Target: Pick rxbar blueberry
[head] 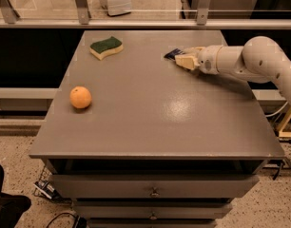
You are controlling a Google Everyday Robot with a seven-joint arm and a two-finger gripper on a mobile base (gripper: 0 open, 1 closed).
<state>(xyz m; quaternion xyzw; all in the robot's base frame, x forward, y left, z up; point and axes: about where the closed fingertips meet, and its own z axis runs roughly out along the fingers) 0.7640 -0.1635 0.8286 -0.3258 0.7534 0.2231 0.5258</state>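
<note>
The rxbar blueberry (173,54) is a dark navy wrapper lying on the grey table (155,103) at the far right. Only its left end shows; the rest is hidden by my gripper. My gripper (185,57) reaches in from the right on a white arm (250,61) and sits low over the bar, with cream fingers (187,61) on either side of it. I cannot tell whether the bar is clamped.
A green-and-yellow sponge (106,47) lies at the far left of the table. An orange (81,97) sits near the left edge. A glass rail (136,23) runs behind the table. Drawers (154,192) are below the front edge.
</note>
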